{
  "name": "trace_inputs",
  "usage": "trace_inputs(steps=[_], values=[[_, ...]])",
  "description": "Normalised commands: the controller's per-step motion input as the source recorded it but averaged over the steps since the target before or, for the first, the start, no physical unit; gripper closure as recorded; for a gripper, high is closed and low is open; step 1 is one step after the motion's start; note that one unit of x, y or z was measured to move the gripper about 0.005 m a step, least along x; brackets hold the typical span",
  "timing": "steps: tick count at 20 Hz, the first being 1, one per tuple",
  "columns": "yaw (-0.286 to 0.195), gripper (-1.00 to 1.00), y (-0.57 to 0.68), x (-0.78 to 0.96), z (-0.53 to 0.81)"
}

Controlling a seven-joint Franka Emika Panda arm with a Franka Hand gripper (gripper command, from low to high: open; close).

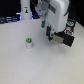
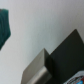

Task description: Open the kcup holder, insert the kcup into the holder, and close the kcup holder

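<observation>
Kcup (image 1: 29, 43), a small white cylinder with a green top, stands upright on the pale tabletop (image 1: 30, 67), out in the open toward the exterior view's left and well apart from everything else. Across from it, close to the tabletop's edge on the exterior view's right, sits the kcup holder (image 1: 66, 37), a black boxy unit with a little red marking on its face; at this size I cannot tell whether its drawer is in or out. The white arm (image 1: 56, 14) comes down from the top of the exterior view, and its dark pincer (image 1: 49, 35) hangs just beside the holder, on the side that faces the kcup. Whether the pincer touches the holder cannot be told, and the blur hides how wide its jaws stand, so I cannot tell if it is open or closed; nothing can be seen held in it. Near the tabletop's far edge, toward the exterior view's left, a tall white post (image 1: 22, 11) with black marking stands upright. The wrist view is soft and close: a dark, angular block that looks like the kcup holder (image 2: 67, 56) fills one corner, a grey slanted surface (image 2: 36, 69) lies against it, a teal shape (image 2: 5, 29) sits at the opposite side, and pale tabletop (image 2: 45, 25) lies between them.
</observation>
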Motion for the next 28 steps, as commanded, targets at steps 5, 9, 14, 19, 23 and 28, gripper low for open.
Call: trace_inputs(steps=[5, 9, 14, 19, 23, 28], values=[[-0.224, -1.00, -0.49, -0.27, -0.14], [-0.221, -1.00, -0.52, -0.26, -0.23], [-0.218, -1.00, -0.53, -0.25, -0.34], [-0.181, -1.00, -0.41, -0.29, -0.43], [-0.170, -1.00, -0.37, -0.27, -0.45], [-0.189, -1.00, -0.27, -0.26, -0.26]])
